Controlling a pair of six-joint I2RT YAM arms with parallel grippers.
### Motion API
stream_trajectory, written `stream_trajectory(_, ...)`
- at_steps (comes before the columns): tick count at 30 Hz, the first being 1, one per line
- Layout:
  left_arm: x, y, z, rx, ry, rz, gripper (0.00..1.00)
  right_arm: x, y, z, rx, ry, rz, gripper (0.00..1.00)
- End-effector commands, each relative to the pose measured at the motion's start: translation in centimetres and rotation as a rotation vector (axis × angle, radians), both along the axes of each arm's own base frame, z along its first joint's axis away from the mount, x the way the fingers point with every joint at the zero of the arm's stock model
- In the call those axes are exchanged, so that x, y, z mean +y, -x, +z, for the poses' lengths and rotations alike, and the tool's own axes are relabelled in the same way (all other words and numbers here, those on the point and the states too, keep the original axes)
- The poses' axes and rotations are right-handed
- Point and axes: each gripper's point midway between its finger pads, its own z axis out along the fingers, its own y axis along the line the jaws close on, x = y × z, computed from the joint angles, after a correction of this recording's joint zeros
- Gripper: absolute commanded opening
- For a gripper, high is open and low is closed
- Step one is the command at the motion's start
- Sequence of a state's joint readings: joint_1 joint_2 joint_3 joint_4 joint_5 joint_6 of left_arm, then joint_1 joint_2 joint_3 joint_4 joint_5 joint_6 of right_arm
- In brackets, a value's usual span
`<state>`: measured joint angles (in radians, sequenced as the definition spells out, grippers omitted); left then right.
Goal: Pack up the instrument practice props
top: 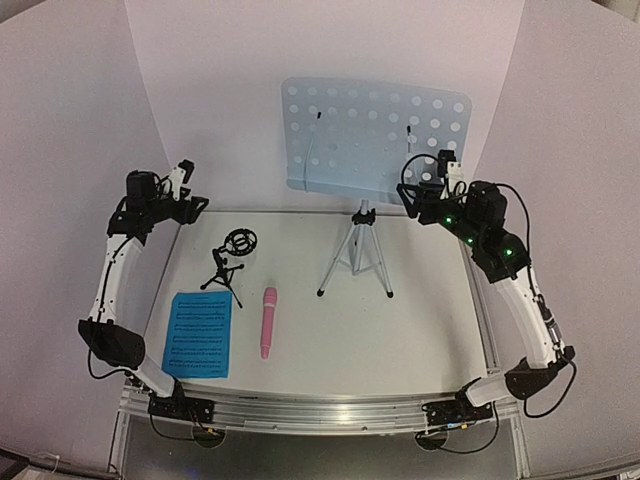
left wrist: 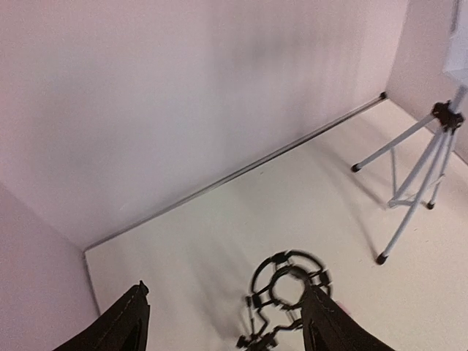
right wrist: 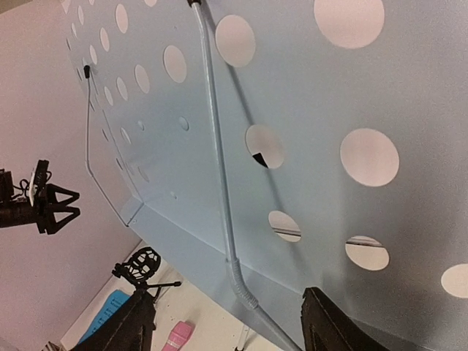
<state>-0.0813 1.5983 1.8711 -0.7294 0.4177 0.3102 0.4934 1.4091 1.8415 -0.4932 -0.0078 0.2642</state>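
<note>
The music stand (top: pixel 375 135), thin and perforated on a spindly tripod (top: pixel 361 222) at the middle of the far edge of the desk (top: pixel 430 330), looks light but top-heavy, best taken by the tripod's neck. The right end effector (right wrist: pixel 234 333) hangs just before its face, fingers (right wrist: pixel 135 329) apart, and the left end effector (left wrist: pixel 227 325), also spread and empty, hovers near the small mic stand (top: pixel 238 245) by the left edge. The pink microphone (top: pixel 268 322) looks stiff and apt to roll, the blue sheet music (top: pixel 198 334) by the near left corner limp and flat; no box or bag shows in any view
</note>
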Motion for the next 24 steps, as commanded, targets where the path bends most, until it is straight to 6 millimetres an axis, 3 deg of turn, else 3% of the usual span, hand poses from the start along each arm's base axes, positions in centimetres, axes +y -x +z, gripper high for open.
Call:
stream_trajectory(1, -7.4, 0.4, 4.0, -0.060, 0.135, -0.115, 0.71, 0.0, 2.7, 0.3, 0.020, -0.036, 0.058, 0.70)
stream_trajectory(5, -12.5, 1.8, 5.0, -0.119, 0.200, -0.242, 0.71, -0.3, 4.0, -0.6, 0.073, -0.035, 0.078, 0.72)
stream_trajectory(9, -18.0, 4.9, 6.5, -0.300, 0.304, -0.439, 0.72, 0.0, 5.6, -2.6, 0.135, -0.029, 0.136, 0.72)
stream_trajectory(13, -23.7, 7.0, 5.7, -0.364, 0.383, -0.575, 0.79, 0.3, 7.7, -4.1, 0.193, -0.065, 0.197, 0.72)
stream_trajectory(15, -25.8, 6.4, 5.0, -0.334, 0.422, -0.590, 0.79, -0.2, 8.5, -4.2, 0.195, -0.076, 0.194, 0.72)
stream_trajectory(20, -30.2, 6.0, 3.2, -0.312, 0.447, -0.612, 0.73, -1.1, 9.5, -2.2, 0.131, -0.068, 0.186, 0.72)
stream_trajectory(22, -31.2, 5.8, 2.1, -0.275, 0.473, -0.597, 0.71, -2.0, 9.5, -3.1, 0.149, -0.063, 0.133, 0.72)
stream_trajectory(24, -31.9, 5.7, 0.5, -0.246, 0.497, -0.566, 0.71, -3.5, 8.8, -5.8, 0.195, -0.053, 0.030, 0.72)
